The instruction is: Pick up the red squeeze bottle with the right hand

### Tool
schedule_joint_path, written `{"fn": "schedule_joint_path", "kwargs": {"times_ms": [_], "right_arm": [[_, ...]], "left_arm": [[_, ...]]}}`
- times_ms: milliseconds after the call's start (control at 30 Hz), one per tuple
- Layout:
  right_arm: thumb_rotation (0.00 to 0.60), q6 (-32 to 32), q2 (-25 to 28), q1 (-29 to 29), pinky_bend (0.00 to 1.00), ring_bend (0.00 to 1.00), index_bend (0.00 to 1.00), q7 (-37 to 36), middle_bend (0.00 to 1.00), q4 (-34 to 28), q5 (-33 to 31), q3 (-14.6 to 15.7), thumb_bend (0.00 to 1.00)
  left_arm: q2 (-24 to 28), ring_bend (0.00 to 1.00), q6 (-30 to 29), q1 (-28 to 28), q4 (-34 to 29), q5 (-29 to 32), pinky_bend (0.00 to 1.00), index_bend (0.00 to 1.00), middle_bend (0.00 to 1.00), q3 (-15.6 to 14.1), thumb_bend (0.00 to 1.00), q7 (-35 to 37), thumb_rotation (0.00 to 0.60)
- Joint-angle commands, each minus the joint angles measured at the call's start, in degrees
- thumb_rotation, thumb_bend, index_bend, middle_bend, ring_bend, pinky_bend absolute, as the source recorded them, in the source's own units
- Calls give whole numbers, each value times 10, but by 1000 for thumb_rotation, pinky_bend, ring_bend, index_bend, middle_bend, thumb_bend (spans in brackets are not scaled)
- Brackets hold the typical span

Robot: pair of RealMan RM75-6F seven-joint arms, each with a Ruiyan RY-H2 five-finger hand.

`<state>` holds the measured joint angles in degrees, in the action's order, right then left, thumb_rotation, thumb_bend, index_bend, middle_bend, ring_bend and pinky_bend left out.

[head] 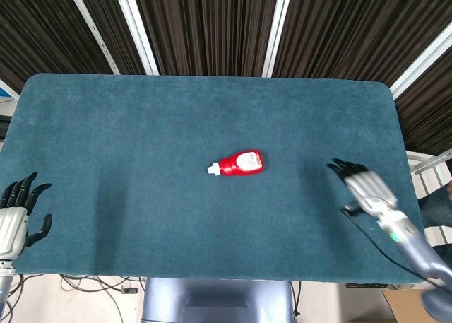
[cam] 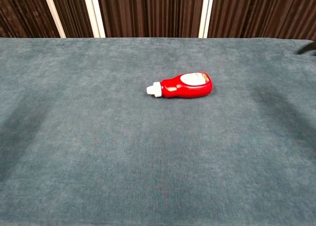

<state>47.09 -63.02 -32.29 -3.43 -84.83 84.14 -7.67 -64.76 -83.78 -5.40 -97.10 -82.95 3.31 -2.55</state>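
Observation:
The red squeeze bottle lies on its side near the middle of the teal table, white cap pointing left; the chest view shows it too. My right hand is over the table to the right of the bottle, well apart from it, fingers apart and holding nothing. In the chest view only a dark tip of it shows at the right edge. At the table's front left corner my left hand is open and empty.
A dark slatted wall with white strips stands behind the table. A cable trails from my right wrist over the table's front right part.

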Motion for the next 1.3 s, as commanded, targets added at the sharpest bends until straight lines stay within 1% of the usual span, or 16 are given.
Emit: {"fn": "schedule_joint_path", "kwargs": {"times_ms": [33,200,400,633,867,967,1167,1267,1300], "right_arm": [[600,-90,-69,-90,179,114,80,65,65,34,-67,-39,143],[600,-131,-139,-154,179,115,80,123,67,80,-131,-59,143],[600,-171,-210,-221,179,117,80,169,70,145,-193,-65,143],[600,-209,-275,-279,179,130,81,202,90,221,-258,-54,144],[600,-218,-324,-314,179,131,81,222,113,282,-296,-40,167],[600,-224,-338,-325,178,164,96,228,154,304,-313,-35,198],[600,-231,-361,-339,179,248,157,235,248,335,-342,-23,300],[600,-230,-370,-344,180,308,216,237,293,346,-348,-19,381],[600,-229,-372,-345,193,341,250,235,320,349,-349,-20,424]], "left_arm": [[4,0,4,-1,-4,3,0,167,0,0,450,4,600],[11,0,8,0,-7,8,0,167,0,1,450,15,600],[16,0,14,-1,-12,19,0,167,0,4,450,22,600],[18,0,19,-3,-15,25,0,167,0,4,450,21,600],[21,0,23,-4,-19,27,0,167,0,4,450,24,600],[22,0,24,-4,-19,27,0,167,0,3,450,26,600],[24,0,27,-5,-21,31,0,167,0,4,450,28,600],[25,0,28,-5,-22,33,0,167,0,4,450,30,600],[25,0,29,-5,-22,33,0,167,0,4,450,31,600]]}}
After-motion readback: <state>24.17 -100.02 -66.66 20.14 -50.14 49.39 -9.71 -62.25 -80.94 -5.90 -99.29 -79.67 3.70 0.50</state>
